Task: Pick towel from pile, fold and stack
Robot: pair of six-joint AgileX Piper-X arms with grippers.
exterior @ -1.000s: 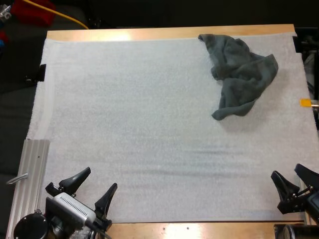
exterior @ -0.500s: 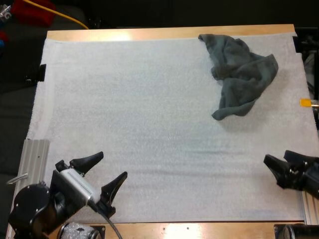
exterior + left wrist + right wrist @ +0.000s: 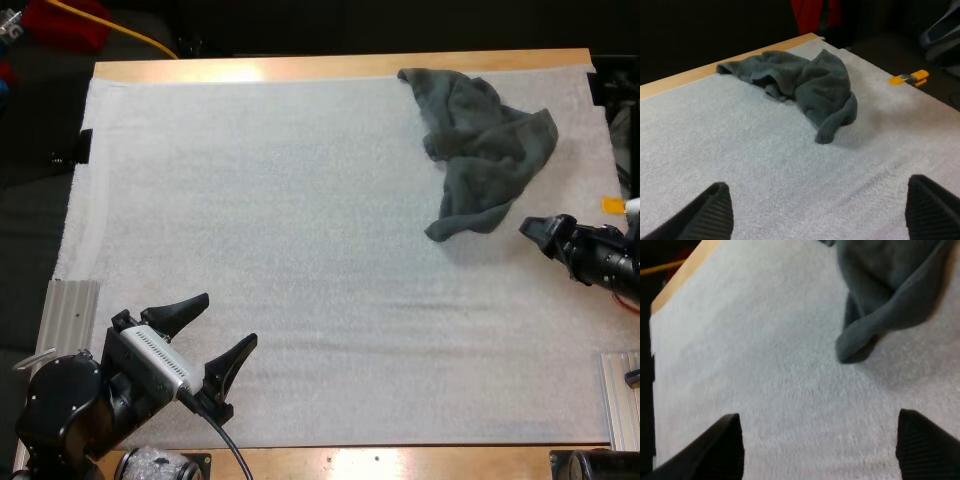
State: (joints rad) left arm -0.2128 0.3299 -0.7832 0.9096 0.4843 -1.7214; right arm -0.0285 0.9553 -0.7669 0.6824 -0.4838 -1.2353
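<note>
A single dark grey-green towel (image 3: 482,145) lies crumpled at the far right of the white mat (image 3: 280,220), with a narrow tail pointing toward the near side. My right gripper (image 3: 535,232) is open just right of that tail's tip, apart from the cloth. Its wrist view shows the towel's tail (image 3: 890,285) ahead of the gripper (image 3: 818,415), whose black fingers (image 3: 727,440) stand wide with bare mat between them. My left gripper (image 3: 230,320) is open over the mat's near left corner, far from the towel. From there the towel (image 3: 805,85) lies well beyond that gripper (image 3: 816,184).
A ribbed metal rail (image 3: 65,320) runs along the mat's near left edge, and another (image 3: 620,395) sits at the near right. The wooden table edge (image 3: 340,66) borders the far side just behind the towel. Open mat spreads across the middle and left.
My right gripper has travelled from the near right corner forward to beside the towel's tail. The left gripper shifted slightly right and forward early on, then held still. The towel has not moved.
</note>
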